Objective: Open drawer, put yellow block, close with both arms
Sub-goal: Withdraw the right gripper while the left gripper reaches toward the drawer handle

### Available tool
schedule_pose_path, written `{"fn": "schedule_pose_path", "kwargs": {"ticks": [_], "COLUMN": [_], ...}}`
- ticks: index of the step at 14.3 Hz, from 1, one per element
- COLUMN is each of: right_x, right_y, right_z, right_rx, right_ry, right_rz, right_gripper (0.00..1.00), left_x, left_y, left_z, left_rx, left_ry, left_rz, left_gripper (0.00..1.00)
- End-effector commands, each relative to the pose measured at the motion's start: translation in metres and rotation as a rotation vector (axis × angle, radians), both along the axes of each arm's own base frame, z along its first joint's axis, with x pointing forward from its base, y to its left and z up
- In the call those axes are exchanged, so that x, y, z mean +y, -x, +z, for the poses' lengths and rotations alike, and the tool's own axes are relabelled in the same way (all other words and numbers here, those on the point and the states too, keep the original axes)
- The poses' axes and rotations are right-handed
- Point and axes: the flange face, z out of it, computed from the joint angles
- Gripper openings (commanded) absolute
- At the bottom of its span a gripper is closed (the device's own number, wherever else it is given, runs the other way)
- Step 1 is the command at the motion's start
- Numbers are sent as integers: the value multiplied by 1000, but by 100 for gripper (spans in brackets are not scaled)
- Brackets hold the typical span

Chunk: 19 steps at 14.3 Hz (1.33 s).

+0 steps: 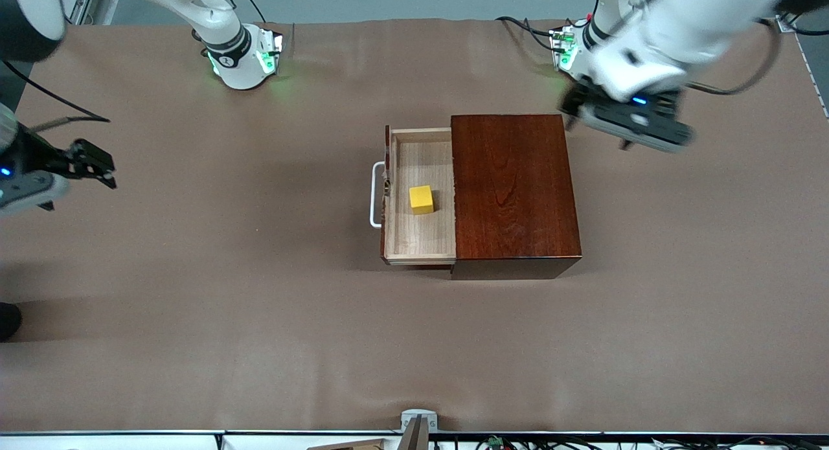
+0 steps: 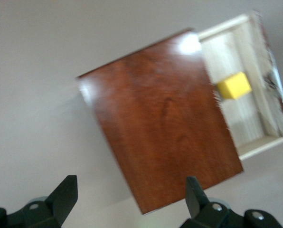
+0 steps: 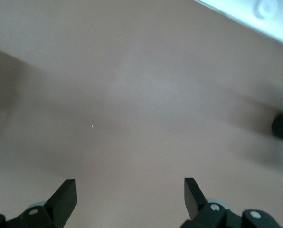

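Brown table [image 1: 259,320] carries the drawer [image 1: 421,243] open with the yellow block [image 1: 421,199] inside; left gripper [image 2: 132,202] over the box [image 1: 515,188] and right gripper [image 1: 97,168] over that arm's table end both show fingers wide, so closing them now would grip only air.

The small bright-yellow cube block [image 1: 421,199] is plain. The pale light-wood drawer tray [image 1: 407,236] shows fine straight grain, with a white U-shaped bar handle [image 1: 374,195]. The glossy mahogany-coloured rectangular box [image 1: 515,186] bears dark, wavy grain. The matte brown counter [image 1: 194,294] is unpatterned.

High front camera, 2 wrist cameras
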Motion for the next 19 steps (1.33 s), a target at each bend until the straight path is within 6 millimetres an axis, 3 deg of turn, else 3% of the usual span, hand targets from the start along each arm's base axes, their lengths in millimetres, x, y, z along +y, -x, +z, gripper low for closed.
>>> {"fn": "schedule_pose_path", "kwargs": {"ticks": [1, 6, 8, 11, 14, 16, 19], "right_x": [-16, -30, -33, -39, -36, -28, -10], "right_y": [36, 51, 57, 59, 58, 58, 58], "right_z": [0, 7, 11, 13, 15, 16, 15], "right_rx": [18, 48, 56, 55, 49, 47, 60], "right_ry": [-57, -64, -64, -64, -62, -49, -44], "right_rz": [-175, -355, -364, -404, -398, -398, -414], "right_gripper": [100, 100, 100, 100, 100, 100, 100], "left_x": [-64, -211, -251, -287, -315, -323, -323], "left_y": [16, 41, 48, 48, 47, 41, 32], "left_z": [-8, -47, -79, -121, -176, -211, -248], "left_rx": [-45, -57, -115, -171, -229, -241, -232], "left_ry": [-26, 181, 219, 269, 247, 233, 208], "left_rz": [-180, -581, -768, -914, -1027, -1066, -1116], "left_gripper": [100, 100, 100, 100, 100, 100, 100]}}
